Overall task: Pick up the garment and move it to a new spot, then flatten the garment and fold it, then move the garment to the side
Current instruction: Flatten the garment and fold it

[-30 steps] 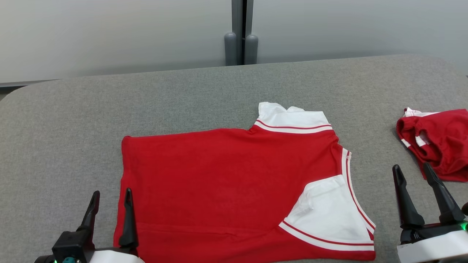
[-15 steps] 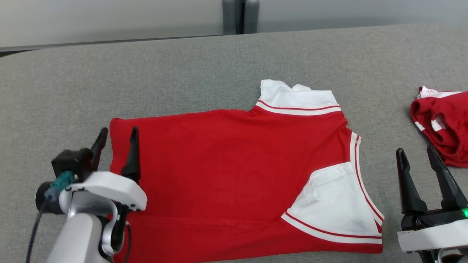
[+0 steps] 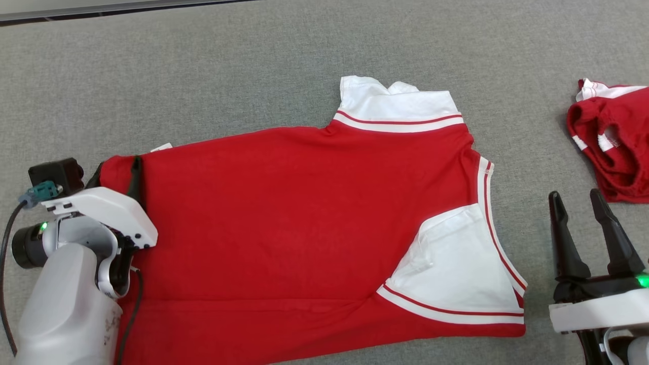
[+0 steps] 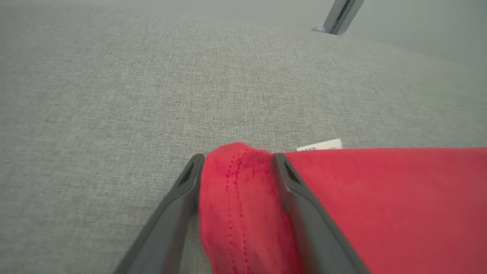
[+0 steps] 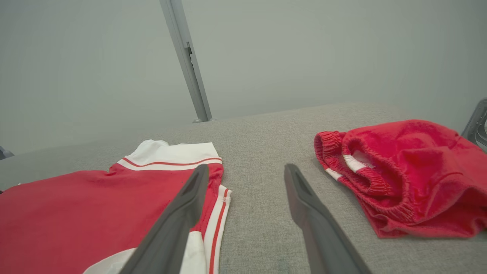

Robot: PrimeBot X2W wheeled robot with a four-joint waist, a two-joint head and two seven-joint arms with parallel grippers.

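The garment [image 3: 304, 218], a red top with white sleeves and red-striped trim, lies flat on the grey table [image 3: 203, 66]. My left gripper [image 3: 116, 170] is at the garment's far left corner. In the left wrist view its fingers stand wide apart, with the bunched red hem corner [image 4: 237, 190] filling the gap in the left gripper [image 4: 236, 160]. A small white label [image 4: 319, 145] pokes out beside that corner. My right gripper [image 3: 574, 195] hovers open and empty off the garment's right edge, over bare table, as the right gripper [image 5: 246, 169] also appears in its own wrist view.
A second red piece with white trim and an elastic waistband [image 3: 613, 147] [image 5: 403, 175] lies crumpled at the right, just beyond the right fingers. A grey post [image 5: 188, 61] rises behind the table's far edge.
The head camera has tilted down. My left arm has reached forward from the near edge to the garment's far left corner, and the hem now sits bunched between its fingers. The right gripper has moved lower and a little sideways.
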